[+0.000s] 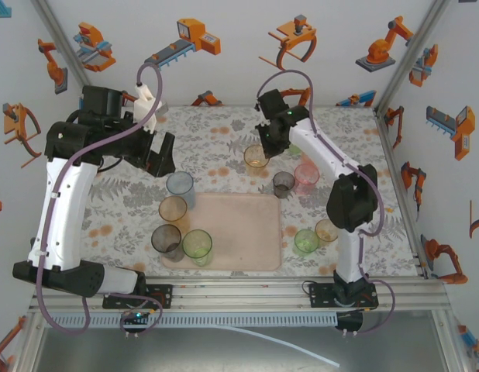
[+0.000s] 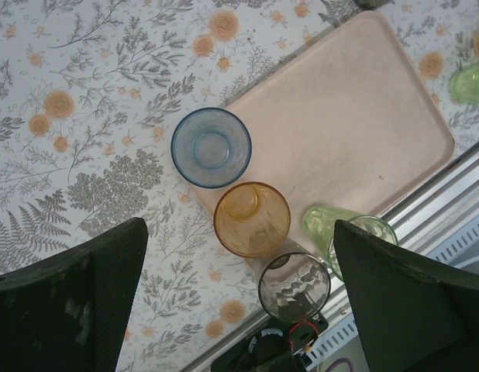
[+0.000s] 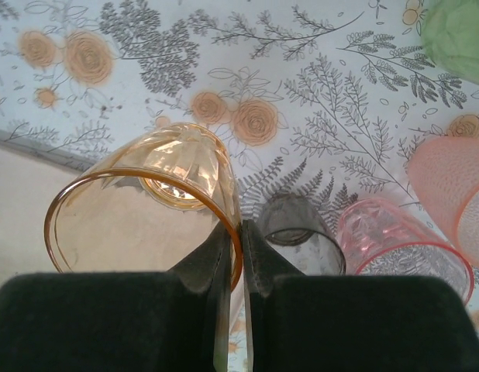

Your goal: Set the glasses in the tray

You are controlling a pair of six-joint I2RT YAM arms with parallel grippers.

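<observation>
Translucent orange plastic tumbler [image 3: 139, 209], outside & nr far edge of flat pale pink tray [image 1: 243, 232], is pinched at rim by right gripper [image 3: 239, 236]. Left gripper [image 2: 239, 260] is held wide open, empty, above four tumblers [image 2: 252, 219] at tray's left edge.

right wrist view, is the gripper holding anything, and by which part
The right gripper pinches the orange glass by its rim, one finger inside, one outside.

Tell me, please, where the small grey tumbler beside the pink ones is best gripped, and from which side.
Pinch the grey tumbler by its rim from above, one finger inside the open mouth, one outside, probably on the wall facing the tray: it stands upright, and a pink tumbler crowds its right side.
</observation>
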